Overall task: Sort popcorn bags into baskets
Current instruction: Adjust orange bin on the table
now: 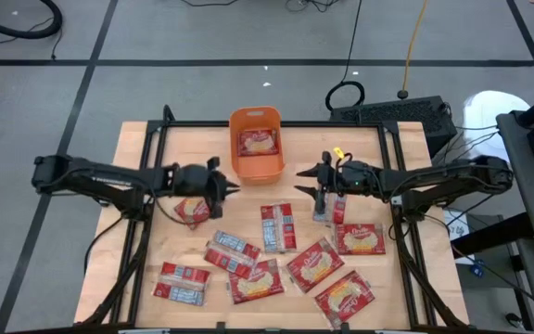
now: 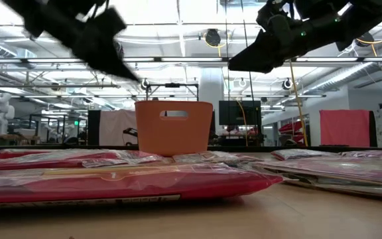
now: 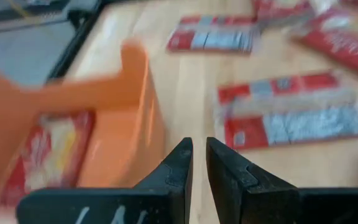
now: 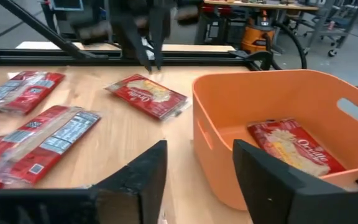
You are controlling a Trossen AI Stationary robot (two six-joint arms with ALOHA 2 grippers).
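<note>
The right pincer [image 1: 302, 172] hangs above the worktop [image 1: 137, 148] just beside the orange basket's [image 1: 255, 162] right wall. Its two fingers [image 4: 138, 180] stand well apart with nothing between them; the right wrist view looks through the gap at bare wood and the basket's near corner. The left pincer [image 1: 235, 188] hovers at the basket's lower left corner, with its fingers [image 3: 182, 165] nearly together, a narrow slit between them, gripping nothing.

There is one basket, an orange bin with rounded corners and a slot handle in its wall, standing at the middle of the worktop's far edge. Inside it lies one popcorn bag [image 1: 258, 143], flat on the bottom with its cream-yellow label up.

Outside the basket, nine packets can be counted on the worktop in the high view. One [image 1: 191, 211] lies under the left arm's wrist. One [image 1: 334, 208] lies partly hidden under the right arm. One grey-printed bag [image 1: 278, 227] lies below the basket, between the arms. One more grey-printed bag lies toward the lower left, and another [image 1: 181, 283] sits alone near the front left. Four label-up bags [image 1: 315, 264] spread across the front right, some touching or overlapping, so the count there is uncertain.
</note>
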